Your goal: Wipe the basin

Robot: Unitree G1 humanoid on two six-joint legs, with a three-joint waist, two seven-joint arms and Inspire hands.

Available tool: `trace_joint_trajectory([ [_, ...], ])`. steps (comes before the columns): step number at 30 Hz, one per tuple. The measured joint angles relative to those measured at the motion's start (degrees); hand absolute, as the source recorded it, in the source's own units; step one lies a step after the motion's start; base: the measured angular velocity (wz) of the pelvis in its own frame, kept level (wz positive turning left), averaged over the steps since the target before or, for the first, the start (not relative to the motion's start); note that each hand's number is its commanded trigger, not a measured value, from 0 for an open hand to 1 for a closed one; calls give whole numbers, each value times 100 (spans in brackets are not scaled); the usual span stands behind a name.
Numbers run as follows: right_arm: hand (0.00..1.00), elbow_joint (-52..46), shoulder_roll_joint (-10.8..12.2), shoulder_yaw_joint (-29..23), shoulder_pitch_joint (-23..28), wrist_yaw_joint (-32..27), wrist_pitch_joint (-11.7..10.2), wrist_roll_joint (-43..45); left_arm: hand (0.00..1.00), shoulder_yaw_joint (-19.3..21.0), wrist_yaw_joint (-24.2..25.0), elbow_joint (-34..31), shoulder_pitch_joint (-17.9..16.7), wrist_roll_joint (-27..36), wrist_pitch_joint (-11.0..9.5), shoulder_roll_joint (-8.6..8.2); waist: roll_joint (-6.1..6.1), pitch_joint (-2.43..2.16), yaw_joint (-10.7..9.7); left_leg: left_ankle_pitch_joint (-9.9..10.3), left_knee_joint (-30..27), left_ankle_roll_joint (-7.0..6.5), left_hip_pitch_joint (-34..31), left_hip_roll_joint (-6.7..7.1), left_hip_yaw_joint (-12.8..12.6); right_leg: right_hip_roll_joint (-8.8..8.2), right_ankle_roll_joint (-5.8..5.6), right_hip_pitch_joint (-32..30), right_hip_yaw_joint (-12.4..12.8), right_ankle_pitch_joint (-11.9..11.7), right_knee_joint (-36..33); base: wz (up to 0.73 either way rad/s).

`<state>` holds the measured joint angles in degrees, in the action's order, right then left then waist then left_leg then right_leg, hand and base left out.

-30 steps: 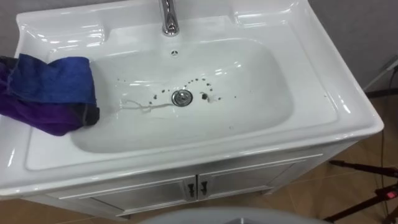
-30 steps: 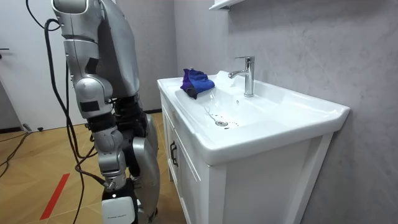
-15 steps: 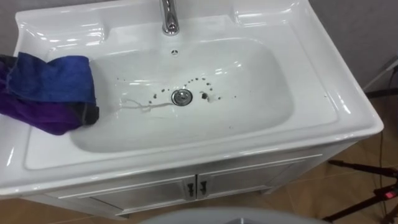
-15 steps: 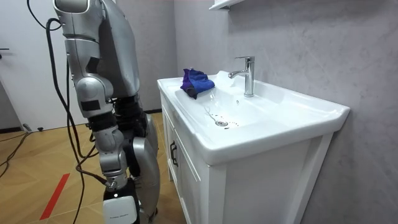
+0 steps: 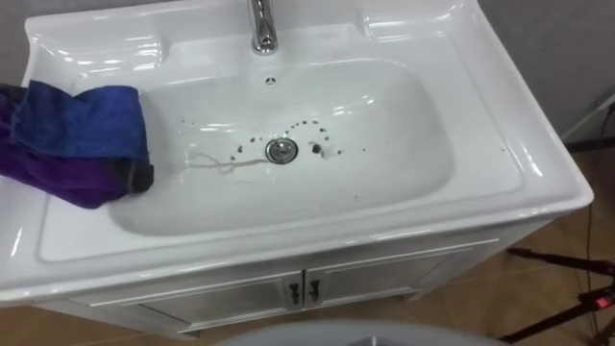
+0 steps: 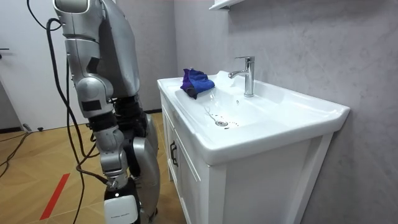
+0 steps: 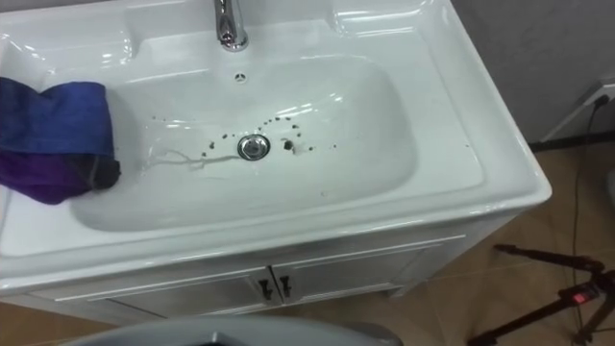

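Note:
A blue and purple cloth lies bunched on the white basin's left rim and hangs a little over the bowl's edge; it also shows as the cloth in the room view. No hand touches it. The basin has dark specks scattered round the drain and a thin white streak left of it. The robot stands in front of the vanity. Its right hand hangs low at its side, away from the basin.
A chrome tap stands at the back middle of the basin. Below the rim are the cabinet doors with small dark handles. Dark tripod legs stand on the wooden floor at the right. A red strip marks the floor.
The robot's upper body has shifted very slightly in the room view. The cloth and the basin are as before.

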<state>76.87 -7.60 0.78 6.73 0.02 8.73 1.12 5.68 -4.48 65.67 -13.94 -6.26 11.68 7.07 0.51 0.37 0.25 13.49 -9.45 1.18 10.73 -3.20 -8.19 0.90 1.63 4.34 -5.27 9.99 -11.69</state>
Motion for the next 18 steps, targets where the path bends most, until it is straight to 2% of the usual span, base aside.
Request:
trace_joint_trajectory([
  [4, 0, 5, -5, -93, 24, -20, 9, 25, 0, 395, -241, -1, -96, 504, -75, -3, 11, 0, 28, 0, -11, 0, -3, 10, 71, -42, 6, 54, -117, 24, -9, 12],
  [7, 0, 27, -38, -155, 2, -21, 9, -13, 0, 982, -671, -40, -87, 1082, -97, 1, -40, -18, 171, 0, -20, 0, -12, 16, 151, -55, 9, 67, -183, 26, -12, 13],
  [8, 0, 40, -64, -218, 6, -17, 9, -32, 0, 1189, -905, -122, -101, 1287, -143, 7, -55, -25, 174, -1, -17, -1, -16, 32, 247, -76, 5, 90, -256, 47, -17, 30],
  [10, 0, 36, -141, -330, 2, -19, 3, -83, 0, 1524, -1232, -324, -140, 1556, -226, 31, -109, -34, 231, -1, -8, -1, -12, 38, 282, -80, 1, 134, -268, 57, -8, 19],
  [12, 0, 18, -260, -509, -13, -57, -43, -97, 0, 2140, -1771, -699, -186, 1869, -377, 114, -181, -40, 459, 0, 22, 0, -37, 44, 362, -85, 8, 114, -331, 64, -17, 8],
  [14, 0, -28, -403, -617, -119, -88, -55, -133, 0, 2310, -2264, -914, -186, 2216, -583, 256, -250, -46, 548, 0, 10, -1, -108, 59, 397, -83, 4, 53, -382, 74, -45, 12],
  [15, 0, -119, -500, -645, -134, -126, -147, -192, 0, 2399, -2557, -1060, -233, 2407, -718, 344, -308, -36, 627, -1, -3, -2, -120, 66, 411, -89, 3, 46, -415, 74, -41, 4],
  [16, 0, -129, -536, -647, -131, -145, -198, -262, 0, 2446, -2686, -1134, -234, 2503, -787, 387, -315, -31, 675, -1, -1, -2, -117, 68, 407, -92, 3, 45, -415, 74, -41, 0],
  [17, 0, -185, -581, -642, -126, -200, -296, -315, 0, 2634, -2934, -1314, -246, 2593, -900, 435, -357, -55, 797, -1, 3, -3, -113, 69, 388, -92, 3, 29, -417, 75, -48, 0],
  [18, 0, -191, -603, -644, -142, -228, -367, -314, 0, 2779, -3188, -1488, -270, 2597, -1010, 456, -399, -79, 829, -2, 4, -3, -113, 74, 408, -96, -1, 24, -430, 78, -53, 6],
])
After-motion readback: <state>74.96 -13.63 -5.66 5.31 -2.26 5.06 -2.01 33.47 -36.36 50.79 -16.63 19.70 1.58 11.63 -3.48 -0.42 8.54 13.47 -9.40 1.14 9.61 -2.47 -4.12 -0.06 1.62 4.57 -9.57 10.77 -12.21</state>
